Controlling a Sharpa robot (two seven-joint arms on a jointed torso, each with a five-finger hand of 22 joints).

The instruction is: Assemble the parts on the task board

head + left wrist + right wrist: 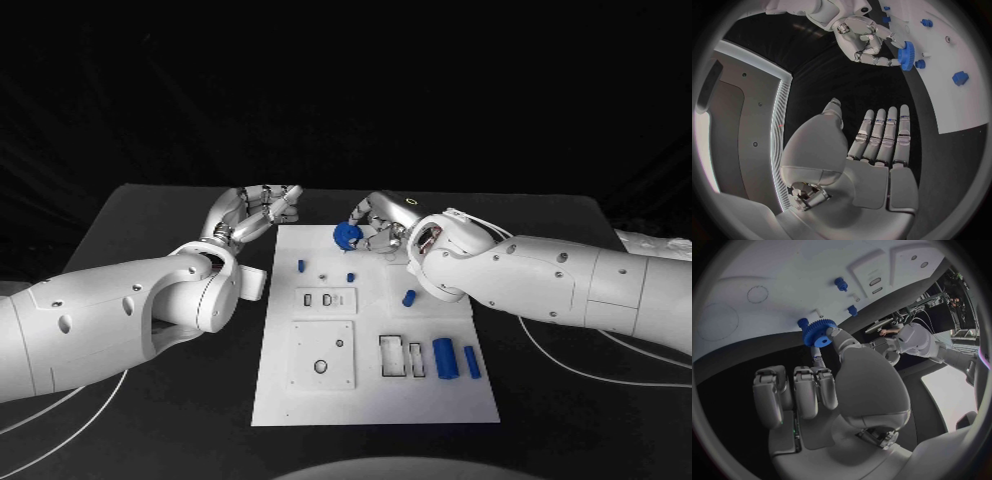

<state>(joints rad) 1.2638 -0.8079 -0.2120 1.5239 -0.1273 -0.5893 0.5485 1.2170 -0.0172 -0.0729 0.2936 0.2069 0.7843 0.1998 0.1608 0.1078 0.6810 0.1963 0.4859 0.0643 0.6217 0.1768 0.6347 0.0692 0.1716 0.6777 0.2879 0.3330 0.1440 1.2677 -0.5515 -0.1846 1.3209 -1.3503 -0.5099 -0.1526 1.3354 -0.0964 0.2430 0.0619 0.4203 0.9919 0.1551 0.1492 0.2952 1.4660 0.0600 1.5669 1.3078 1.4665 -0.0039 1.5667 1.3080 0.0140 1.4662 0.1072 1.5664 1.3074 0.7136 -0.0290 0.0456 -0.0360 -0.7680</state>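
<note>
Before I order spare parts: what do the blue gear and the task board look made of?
Blue gear: probably moulded plastic, given its uniform matte blue and crisp teeth; the right hand pinches it. Task board: flat matte white, plastic or painted plate, can't tell.

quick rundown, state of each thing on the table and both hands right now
right hand: pinching the blue gear above the board's far edge
blue gear: held, lifted off the board
left hand: open, fingers straight, holding nothing, beside the board
task board: flat on the table
two blue cylinders: lying side by side on the board, loose
small blue pegs: on the board, untouched
</note>
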